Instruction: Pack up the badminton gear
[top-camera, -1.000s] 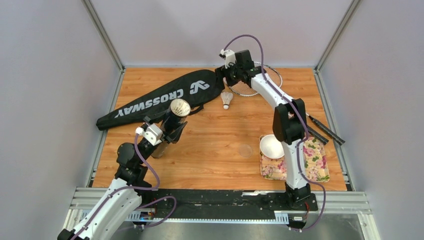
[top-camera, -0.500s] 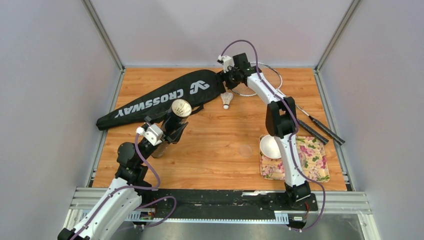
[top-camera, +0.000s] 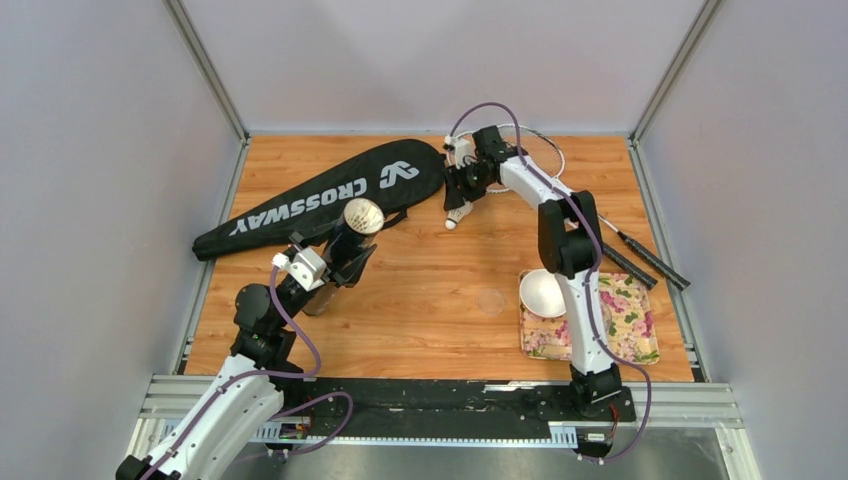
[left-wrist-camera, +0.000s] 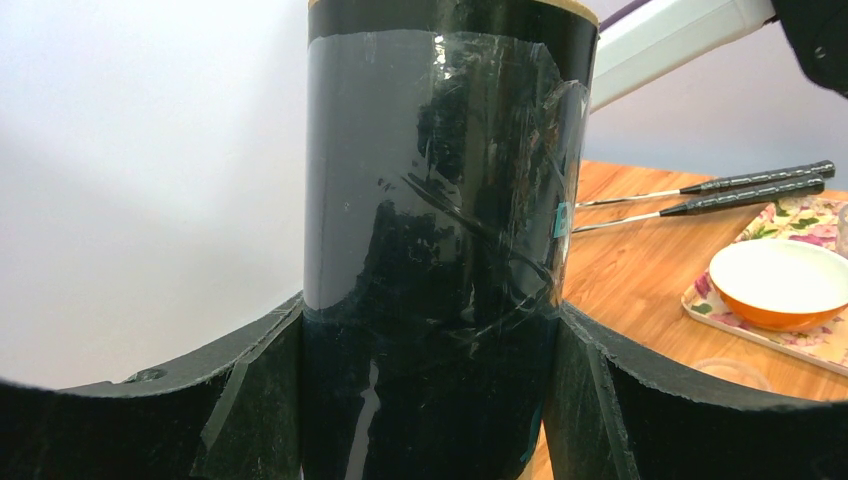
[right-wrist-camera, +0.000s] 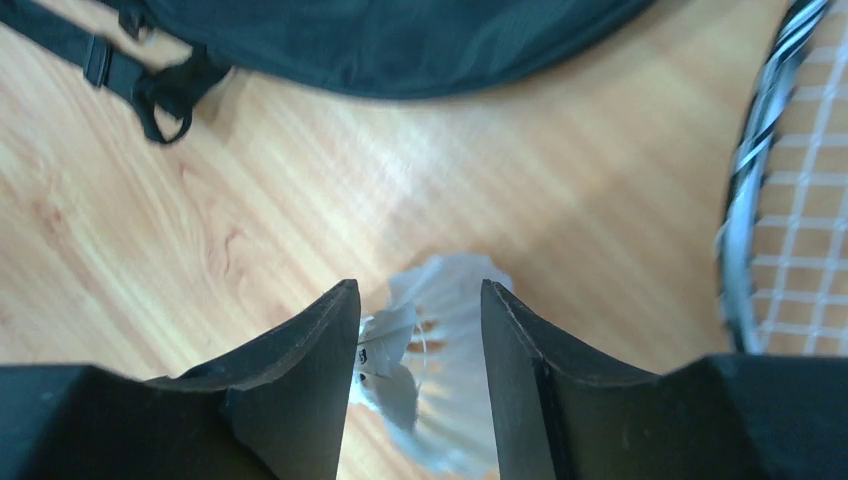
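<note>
1. At the far left of the table (top-camera: 430, 290), the bag (top-camera: 320, 195) lies flat where it lay a second ago, with nothing visibly going into it. Bagging has not begun.
2. At the far right, the rackets (top-camera: 655, 262) have not moved. Their heads sit behind the right arm and their handles point toward the tray (top-camera: 640, 335).
3. Near the left edge, the left gripper (top-camera: 343, 258) stays clamped round the tube (left-wrist-camera: 430, 250). The tube is upright with its mouth up and has not shifted, so it seems to be held ready to be loaded.
4. Beside the bag's tip is the real change. The right gripper (right-wrist-camera: 418, 292) has come down from above the racket heads onto the shuttlecock (top-camera: 455, 217).
   - Its jaws stand part open, one on each side of the feather skirt.
   - The feathers nearly fill the gap, but I cannot tell whether they are being squeezed yet.
   - The shuttlecock rests on the wood.
   - The step in hand looks like picking it up, probably to carry it to the tube. A hard pinch could bend the feathers.
</note>
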